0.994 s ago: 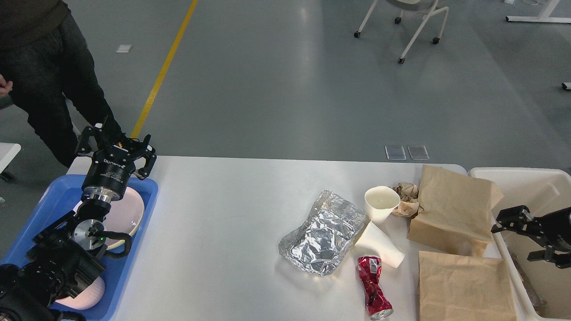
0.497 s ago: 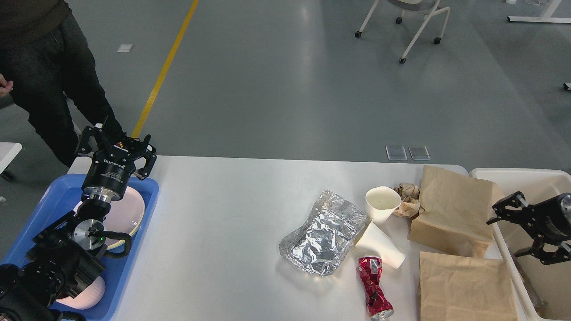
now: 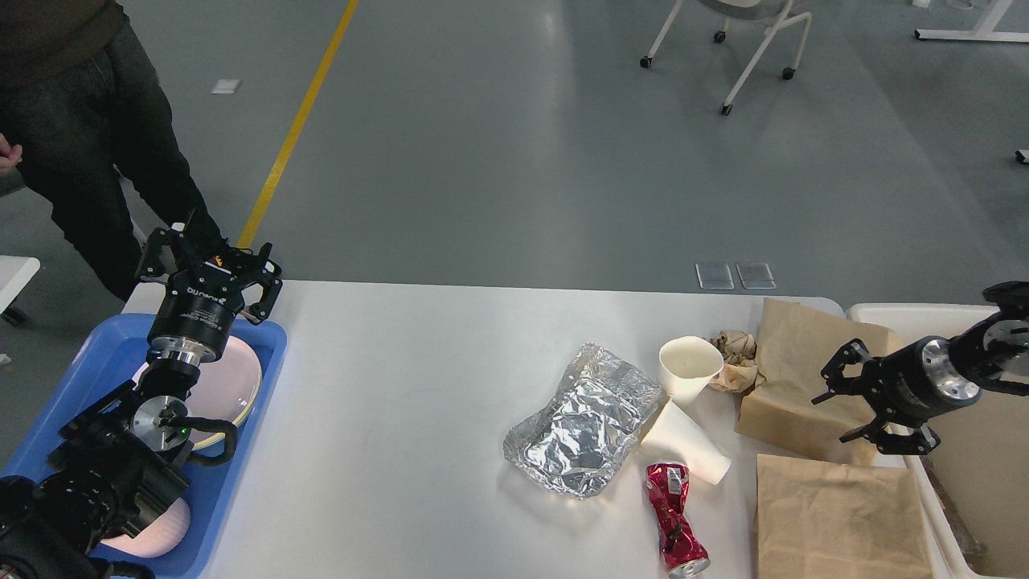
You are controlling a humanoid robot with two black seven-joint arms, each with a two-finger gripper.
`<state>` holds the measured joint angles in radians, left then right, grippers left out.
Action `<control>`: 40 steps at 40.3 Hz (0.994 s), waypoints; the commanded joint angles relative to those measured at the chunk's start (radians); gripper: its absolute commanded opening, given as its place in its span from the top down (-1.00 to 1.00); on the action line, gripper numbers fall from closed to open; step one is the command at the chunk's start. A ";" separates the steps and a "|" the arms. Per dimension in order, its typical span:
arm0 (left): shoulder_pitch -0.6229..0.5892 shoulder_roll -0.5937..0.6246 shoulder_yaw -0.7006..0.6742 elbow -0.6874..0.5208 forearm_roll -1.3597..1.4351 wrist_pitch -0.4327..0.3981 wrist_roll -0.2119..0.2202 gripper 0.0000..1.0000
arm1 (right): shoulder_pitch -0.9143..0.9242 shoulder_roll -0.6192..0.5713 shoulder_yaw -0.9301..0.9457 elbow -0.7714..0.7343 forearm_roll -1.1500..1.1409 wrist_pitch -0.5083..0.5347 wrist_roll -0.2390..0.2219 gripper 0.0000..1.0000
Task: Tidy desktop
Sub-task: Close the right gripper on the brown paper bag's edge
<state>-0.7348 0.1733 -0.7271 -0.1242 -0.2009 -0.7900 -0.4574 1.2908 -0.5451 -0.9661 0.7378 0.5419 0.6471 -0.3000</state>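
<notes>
Trash is clustered toward the right end of the desktop [image 3: 402, 386]: foil tray [image 3: 580, 418], upright paper cup [image 3: 688, 367], tipped cup [image 3: 685, 441], crushed red can [image 3: 674, 519], crumpled paper [image 3: 733, 360], two brown bags [image 3: 812, 378]. The cream bin [image 3: 900, 315] sits just past the right edge, probably for short drops. Right gripper [image 3: 844, 402] is held spread over the farther bag's right side, nothing pinched; contact can't be confirmed from this angle. Left gripper [image 3: 211, 269] is parked spread and empty at the far left corner above the blue tray [image 3: 265, 354] of plates, likely kept clear.
</notes>
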 commanded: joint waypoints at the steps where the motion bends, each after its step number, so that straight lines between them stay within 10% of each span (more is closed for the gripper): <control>1: 0.000 0.000 0.000 0.000 0.000 0.000 -0.001 -0.92 | 0.002 0.008 0.004 -0.001 0.003 -0.020 0.001 -0.12; 25: 0.000 0.000 0.000 0.000 0.000 0.000 -0.001 -0.92 | -0.050 0.010 0.007 -0.003 -0.014 -0.129 0.012 -0.24; 32: 0.000 0.000 0.000 0.000 0.000 0.000 -0.001 -0.93 | -0.050 0.010 0.007 0.000 -0.014 -0.115 0.012 0.65; 40: 0.000 0.000 0.000 0.000 0.000 0.000 0.000 -0.93 | -0.050 0.010 0.007 0.002 -0.014 -0.113 0.012 1.00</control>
<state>-0.7349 0.1733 -0.7271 -0.1243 -0.2009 -0.7900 -0.4577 1.2412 -0.5357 -0.9587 0.7392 0.5277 0.5325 -0.2884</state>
